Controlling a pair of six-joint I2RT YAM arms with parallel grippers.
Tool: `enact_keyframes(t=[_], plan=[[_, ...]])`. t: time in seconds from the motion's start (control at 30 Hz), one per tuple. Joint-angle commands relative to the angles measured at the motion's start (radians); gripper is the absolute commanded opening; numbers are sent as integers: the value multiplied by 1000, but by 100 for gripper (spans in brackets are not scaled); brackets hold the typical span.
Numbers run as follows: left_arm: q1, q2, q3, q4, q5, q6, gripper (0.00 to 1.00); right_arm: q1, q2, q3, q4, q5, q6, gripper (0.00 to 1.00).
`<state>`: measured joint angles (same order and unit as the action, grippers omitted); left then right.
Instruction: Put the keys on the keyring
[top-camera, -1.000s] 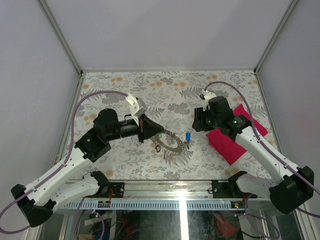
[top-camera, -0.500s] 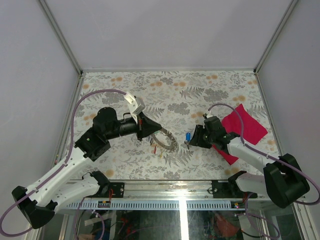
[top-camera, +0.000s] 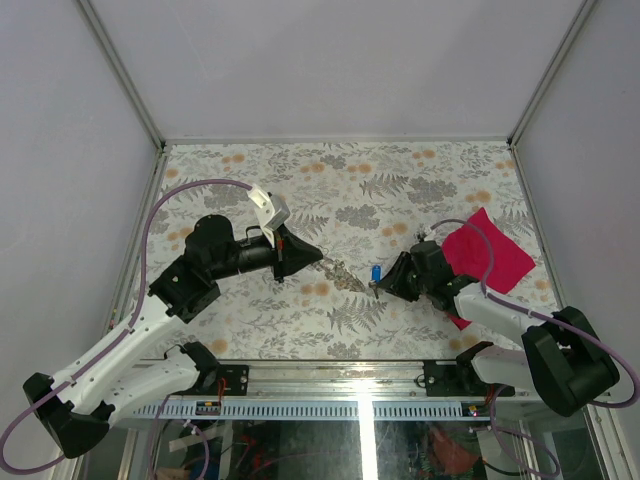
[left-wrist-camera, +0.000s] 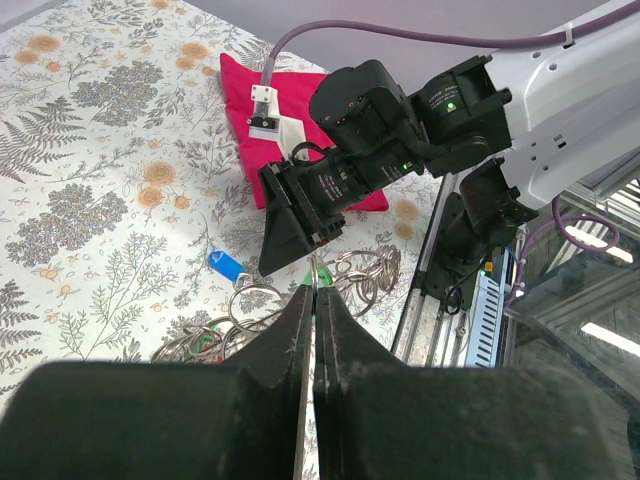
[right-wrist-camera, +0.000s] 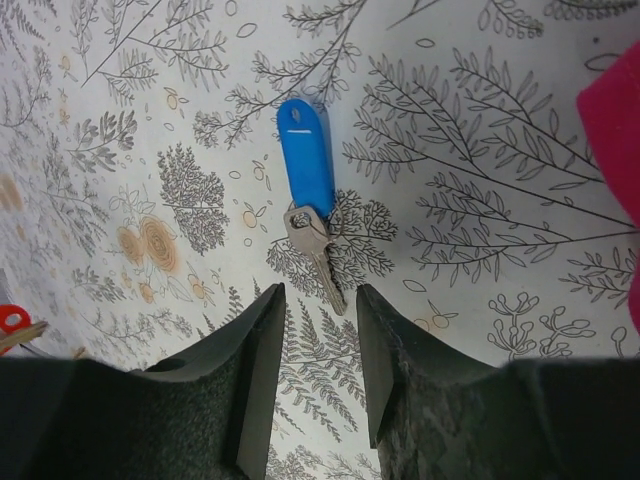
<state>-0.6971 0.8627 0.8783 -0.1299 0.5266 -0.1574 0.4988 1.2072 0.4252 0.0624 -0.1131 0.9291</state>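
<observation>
My left gripper (top-camera: 322, 258) is shut on the rim of the grey metal keyring (top-camera: 342, 274) and holds it up edge-on, above the table. In the left wrist view its fingertips (left-wrist-camera: 305, 298) pinch a thin ring wire, with loops of the keyring (left-wrist-camera: 362, 272) and green tags hanging beyond. The blue-headed key (top-camera: 376, 271) lies flat on the table. In the right wrist view the blue head (right-wrist-camera: 305, 165) points away and the metal blade (right-wrist-camera: 320, 258) points toward my right gripper (right-wrist-camera: 320, 300). That gripper is open, low over the table, with the blade's tip between its fingers.
A red cloth (top-camera: 487, 255) lies right of the right gripper, partly under its arm. A red tag (right-wrist-camera: 10, 320) shows at the left edge of the right wrist view. The table's near rail (top-camera: 330, 375) runs along the front.
My right arm has dropped down to the blue key. My left gripper has tilted the keyring from flat to edge-on.
</observation>
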Motion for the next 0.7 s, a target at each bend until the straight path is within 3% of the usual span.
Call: enact_keyframes(t=[0.0,0.67], plan=[[8,-21,4,65,4,12,0,-4,-22,-7,45,52,108,42],[7,-6,4,78,9,6,0,2,-17,-111,149,55,421,41]])
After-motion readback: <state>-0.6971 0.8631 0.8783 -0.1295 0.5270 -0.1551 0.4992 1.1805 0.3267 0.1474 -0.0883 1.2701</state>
